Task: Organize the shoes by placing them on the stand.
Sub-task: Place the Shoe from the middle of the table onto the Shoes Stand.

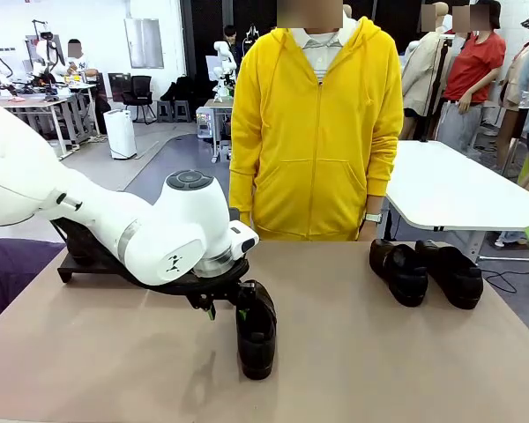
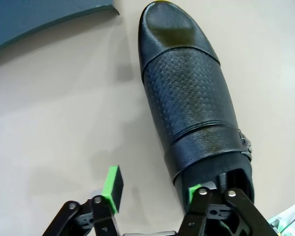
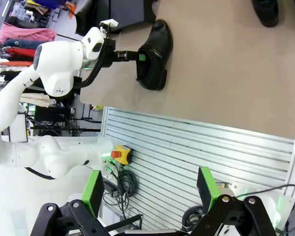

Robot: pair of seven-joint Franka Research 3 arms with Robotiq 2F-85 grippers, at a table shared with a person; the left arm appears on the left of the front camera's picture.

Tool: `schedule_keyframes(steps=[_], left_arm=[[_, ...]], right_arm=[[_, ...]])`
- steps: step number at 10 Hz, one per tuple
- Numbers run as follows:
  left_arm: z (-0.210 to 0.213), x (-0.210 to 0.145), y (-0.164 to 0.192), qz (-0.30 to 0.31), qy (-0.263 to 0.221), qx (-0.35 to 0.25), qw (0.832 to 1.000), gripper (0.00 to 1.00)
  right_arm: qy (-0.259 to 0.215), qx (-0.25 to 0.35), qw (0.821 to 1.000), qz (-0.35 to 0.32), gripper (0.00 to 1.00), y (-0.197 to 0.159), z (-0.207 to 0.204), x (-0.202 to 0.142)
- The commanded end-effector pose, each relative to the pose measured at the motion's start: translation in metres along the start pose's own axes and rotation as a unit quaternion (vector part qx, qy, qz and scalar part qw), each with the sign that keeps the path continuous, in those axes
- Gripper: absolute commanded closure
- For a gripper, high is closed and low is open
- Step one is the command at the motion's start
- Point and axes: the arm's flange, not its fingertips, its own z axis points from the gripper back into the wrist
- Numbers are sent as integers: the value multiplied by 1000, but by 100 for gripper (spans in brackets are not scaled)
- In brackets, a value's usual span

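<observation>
One black shoe point(image 1: 257, 333) stands near the table's middle, toe pointing away from my left gripper point(image 1: 227, 310). In the left wrist view that gripper point(image 2: 152, 186) is open astride the shoe's point(image 2: 189, 93) heel-side wall. One green pad point(image 2: 194, 189) sits at the shoe's opening and the other pad point(image 2: 112, 182) stands clear outside it. Two more shoes point(image 1: 401, 271) point(image 1: 454, 273) lie side by side at the far right. The black stand point(image 1: 79, 257) sits at the far left behind my left arm. My right gripper point(image 3: 150, 196) hangs open and empty off the table's near side.
A person in a yellow hoodie point(image 1: 313, 132) stands at the far edge. A corner of the stand point(image 2: 39, 17) lies just beyond the shoe's toe. Bare tabletop point(image 1: 379, 361) spreads between the middle shoe and the pair on the right.
</observation>
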Motion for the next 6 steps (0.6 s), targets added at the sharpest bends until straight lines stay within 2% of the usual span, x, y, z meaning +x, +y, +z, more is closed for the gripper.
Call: schedule_keyframes(steps=[1, 6], left_arm=[[-6, -2, -4, 8, -17, 6, 1000, 100], [-4, -6, -8, -13, -32, -2, 999, 100]], right_arm=[[-1, 10, 1000, 10, 0, 1, 0, 0], [-1, 10, 1000, 10, 0, 1, 0, 0]])
